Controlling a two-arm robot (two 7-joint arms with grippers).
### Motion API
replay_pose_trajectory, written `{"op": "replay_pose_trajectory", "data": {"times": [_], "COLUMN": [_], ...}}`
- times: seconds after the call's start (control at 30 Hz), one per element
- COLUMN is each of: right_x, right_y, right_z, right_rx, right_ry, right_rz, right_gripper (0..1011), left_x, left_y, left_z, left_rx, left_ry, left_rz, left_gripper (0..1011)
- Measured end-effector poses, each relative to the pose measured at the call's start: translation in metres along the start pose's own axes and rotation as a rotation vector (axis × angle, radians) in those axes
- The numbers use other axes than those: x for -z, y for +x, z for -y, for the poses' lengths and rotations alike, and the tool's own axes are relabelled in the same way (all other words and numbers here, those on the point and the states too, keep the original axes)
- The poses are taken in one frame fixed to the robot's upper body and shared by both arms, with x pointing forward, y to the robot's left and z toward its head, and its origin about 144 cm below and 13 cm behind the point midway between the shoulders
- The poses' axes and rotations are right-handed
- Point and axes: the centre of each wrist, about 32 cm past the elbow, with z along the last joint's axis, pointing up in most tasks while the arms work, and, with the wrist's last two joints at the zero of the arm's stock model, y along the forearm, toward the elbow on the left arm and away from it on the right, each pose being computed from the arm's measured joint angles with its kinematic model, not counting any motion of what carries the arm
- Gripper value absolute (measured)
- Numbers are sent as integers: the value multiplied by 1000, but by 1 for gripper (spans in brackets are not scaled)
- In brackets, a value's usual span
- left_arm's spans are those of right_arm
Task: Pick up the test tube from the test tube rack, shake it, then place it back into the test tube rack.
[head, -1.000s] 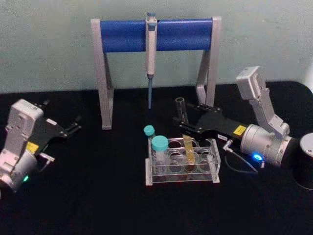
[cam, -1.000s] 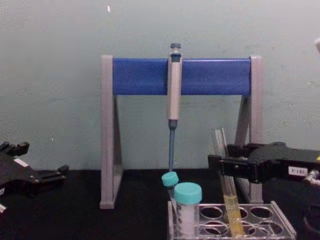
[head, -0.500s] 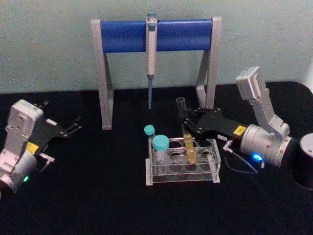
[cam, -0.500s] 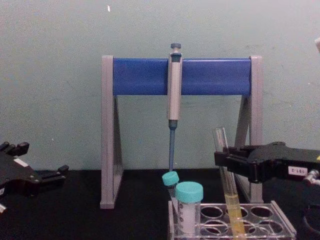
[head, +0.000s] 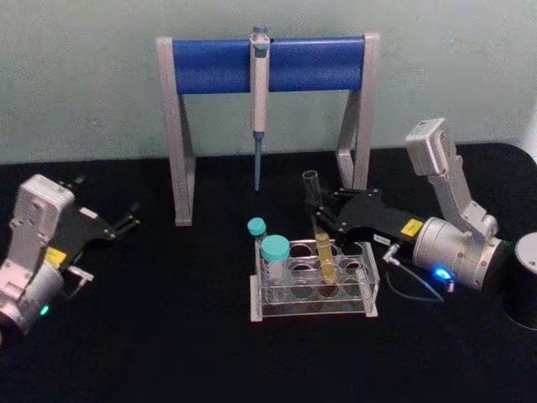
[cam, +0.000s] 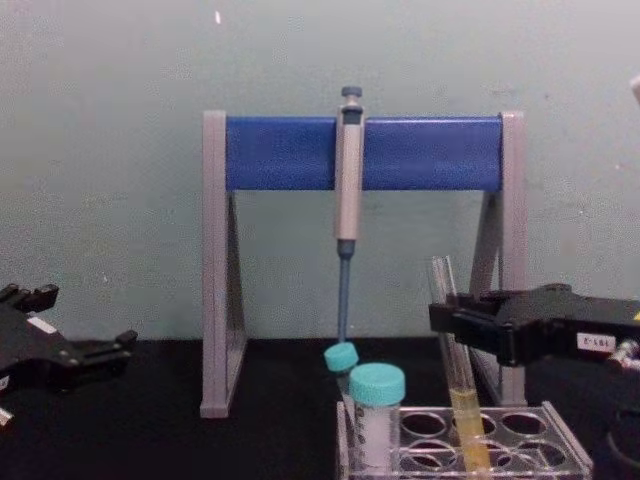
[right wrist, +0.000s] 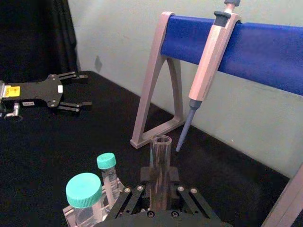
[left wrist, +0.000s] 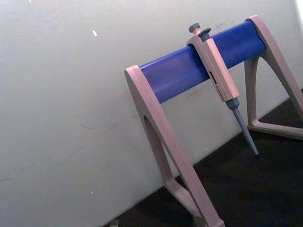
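The black table (head: 168,336) lay under everything, and at its back stood the grey stand (head: 180,151) with its blue bar. My right gripper (head: 319,215) reached in from the right, level with the upper half of the test tube (cam: 457,375), and my fingers were closed on the glass. That gripper carried a yellow sticker (head: 411,225) and, in the chest view, a white label (cam: 595,343) whose dark print was too small for me to read. My left gripper (right wrist: 86,90) rested well apart at the left of the table, fingers spread and holding nothing. It bore a yellow tag (right wrist: 12,91) and a white strip (right wrist: 28,102), and I could not read those either. The clear plastic rack (head: 285,307) sat near the middle of the table, in front of the stand's right half. The pipette (head: 259,92) hung from the middle of the bar, tip down and above the table. The test tube was long, slim, clear and uncapped. It stood in a hole right of the rack's middle, with yellow liquid in its lower part. It leaned a little, its open mouth toward my left, and rose well above the rack. At the rack's left end stood the wide teal-capped tube (head: 274,249), with the narrow teal-capped tube (head: 256,226) just behind it.
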Motion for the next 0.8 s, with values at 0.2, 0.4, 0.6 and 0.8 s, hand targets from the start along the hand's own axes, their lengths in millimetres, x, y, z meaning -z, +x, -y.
{"op": "replay_pose_trajectory", "data": {"times": [0.2, 0.4, 0.6, 0.8], "right_x": [-3, -11, -22, -21], "right_y": [1, 3, 6, 6], "right_z": [6, 15, 28, 31], "right_rx": [-4, -13, 1, 28], "right_ry": [46, 125, 297, 401], "right_rz": [-3, -21, -25, 22], "right_gripper": [229, 228, 228, 228], "left_x": [0, 0, 0, 0], "left_y": [0, 0, 0, 0], "left_z": [0, 0, 0, 0], "left_rx": [0, 0, 0, 0], "left_ry": [0, 0, 0, 0], "left_rz": [0, 0, 0, 0], "left_gripper": [1002, 1001, 1001, 1001]}}
